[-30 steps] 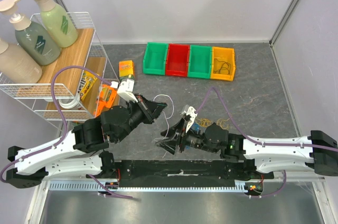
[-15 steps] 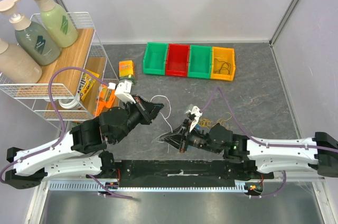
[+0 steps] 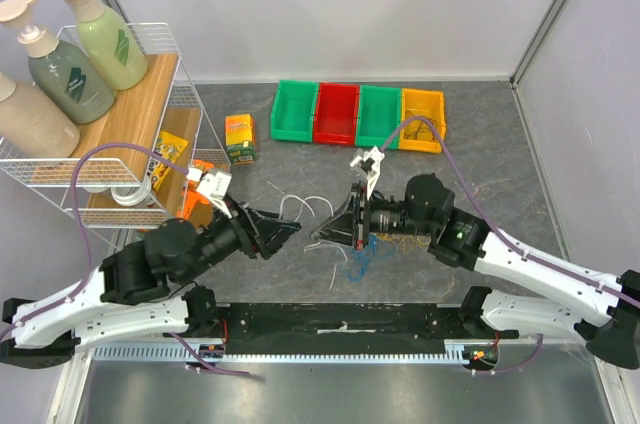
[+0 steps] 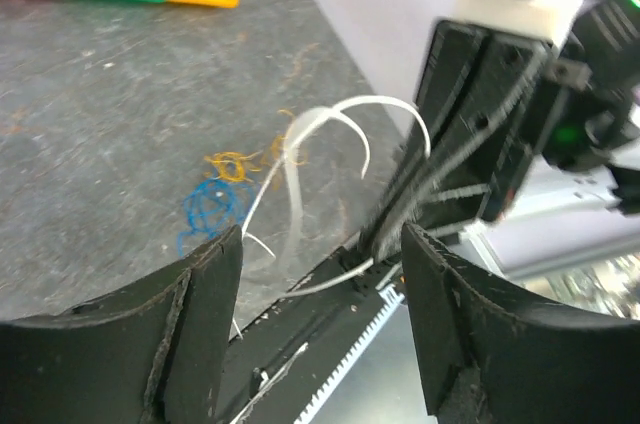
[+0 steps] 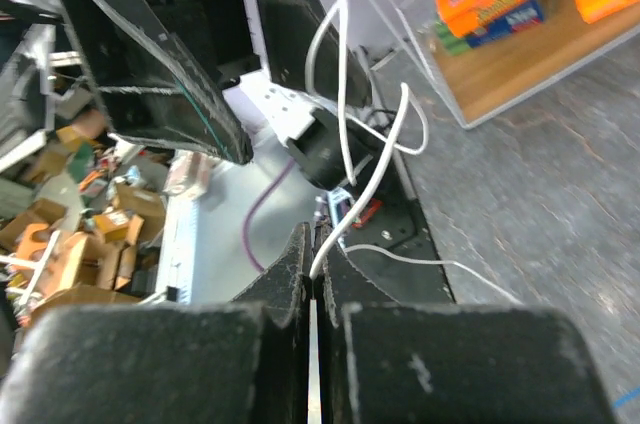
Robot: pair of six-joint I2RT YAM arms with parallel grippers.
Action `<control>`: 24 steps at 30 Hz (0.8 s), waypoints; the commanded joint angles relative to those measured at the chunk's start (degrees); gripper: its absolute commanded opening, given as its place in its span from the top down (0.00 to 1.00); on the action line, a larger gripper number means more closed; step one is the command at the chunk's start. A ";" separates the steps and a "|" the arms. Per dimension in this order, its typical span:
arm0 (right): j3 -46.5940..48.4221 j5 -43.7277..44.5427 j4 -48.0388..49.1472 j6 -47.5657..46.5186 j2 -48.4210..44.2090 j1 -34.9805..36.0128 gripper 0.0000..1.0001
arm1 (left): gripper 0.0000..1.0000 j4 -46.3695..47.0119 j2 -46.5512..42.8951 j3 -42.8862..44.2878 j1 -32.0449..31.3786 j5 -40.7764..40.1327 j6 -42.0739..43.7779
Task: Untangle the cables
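Note:
A curly white cable (image 3: 300, 204) arcs up off the grey table between my two grippers. My right gripper (image 3: 323, 235) is shut on one end of it; in the right wrist view its jaws (image 5: 315, 266) pinch the white cable (image 5: 345, 124). My left gripper (image 3: 288, 235) faces it with open jaws, and the white cable (image 4: 300, 149) runs loose ahead of the left gripper (image 4: 320, 279) without being held. A blue cable (image 3: 360, 261) lies on the table below the right gripper, with a small yellow cable (image 4: 232, 162) beside the blue cable (image 4: 205, 214).
Green (image 3: 296, 112), red (image 3: 336, 114), green (image 3: 380, 116) and yellow (image 3: 422, 122) bins line the back; the yellow one holds a dark wire. An orange carton (image 3: 240, 137) stands near a wire shelf rack (image 3: 130, 144) with bottles and boxes at the left.
My left gripper has opened and let go of the white cable. My right gripper has shut on the white cable and moved up and away from the near edge with it.

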 commanded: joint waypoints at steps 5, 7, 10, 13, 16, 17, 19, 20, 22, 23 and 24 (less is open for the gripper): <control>11.81 -18.92 -5.88 6.01 5.93 -7.98 1.00 | 0.36 8.49 -4.17 1.77 -0.10 19.40 10.09; 12.51 -19.10 -5.27 8.03 6.55 -8.86 1.00 | 0.32 9.90 -2.69 1.86 -0.10 22.65 10.97; 12.78 -19.80 -2.90 11.37 6.82 -9.13 1.00 | 0.23 9.99 1.00 2.91 -0.19 21.80 11.67; 12.42 -19.72 -2.01 12.96 6.29 -9.39 1.00 | 0.24 10.08 4.08 3.53 -0.10 20.12 12.11; 11.46 -19.54 -1.49 14.19 5.59 -9.39 1.00 | 0.30 9.38 6.72 4.32 -0.10 17.76 12.73; 11.20 -19.54 -0.96 14.98 5.50 -9.39 1.00 | 0.31 9.38 7.08 4.23 -0.10 17.49 13.08; 10.41 -19.63 0.62 16.30 4.71 -9.31 1.00 | 0.35 9.64 7.69 4.06 -0.19 17.57 13.34; 10.14 -19.37 1.06 16.74 4.36 -9.48 1.00 | 0.38 9.73 7.78 4.05 -0.10 17.66 13.52; 9.88 -18.84 1.94 17.70 3.74 -9.57 1.00 | 0.45 9.82 8.22 3.88 -0.10 18.01 13.78; 9.70 -18.84 2.90 18.32 3.65 -9.48 1.00 | 0.51 9.82 8.31 3.71 -0.10 18.10 13.70; 9.53 -18.84 3.43 18.93 3.56 -9.48 1.00 | 0.58 9.91 8.40 3.62 -0.10 18.45 13.96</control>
